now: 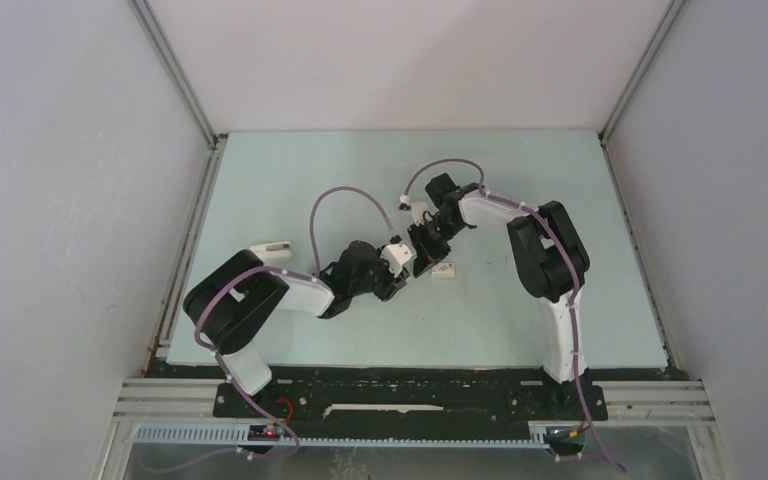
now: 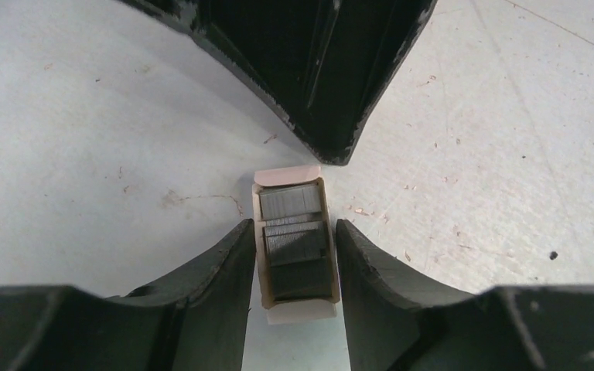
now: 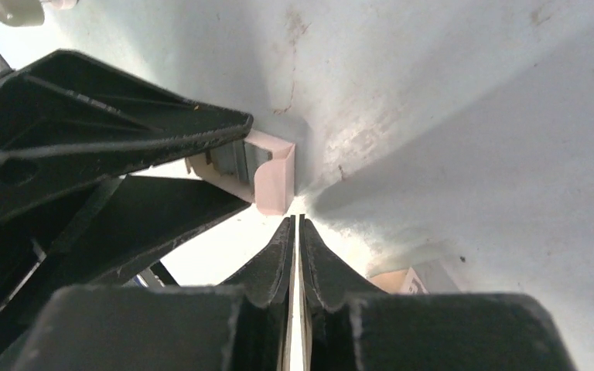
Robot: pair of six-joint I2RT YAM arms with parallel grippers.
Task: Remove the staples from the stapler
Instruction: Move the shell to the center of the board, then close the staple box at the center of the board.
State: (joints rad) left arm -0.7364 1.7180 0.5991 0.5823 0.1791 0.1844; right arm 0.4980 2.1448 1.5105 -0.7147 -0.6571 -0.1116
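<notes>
From above, I see my left gripper (image 1: 399,277) and right gripper (image 1: 424,256) meet tip to tip. Left wrist: its fingers (image 2: 224,278) straddle an open cardboard tray (image 2: 286,176), with the staples (image 2: 282,202) lying between them. Right wrist: my jaws are pressed together, tips just beside the tray's end.

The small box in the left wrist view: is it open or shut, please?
Open: the small box lies uncovered, with grey staples visible inside.

The arms (image 1: 300,290) are white-and-black with looping lilac cables (image 1: 314,215) and scuffed black fingers (image 2: 201,297).
</notes>
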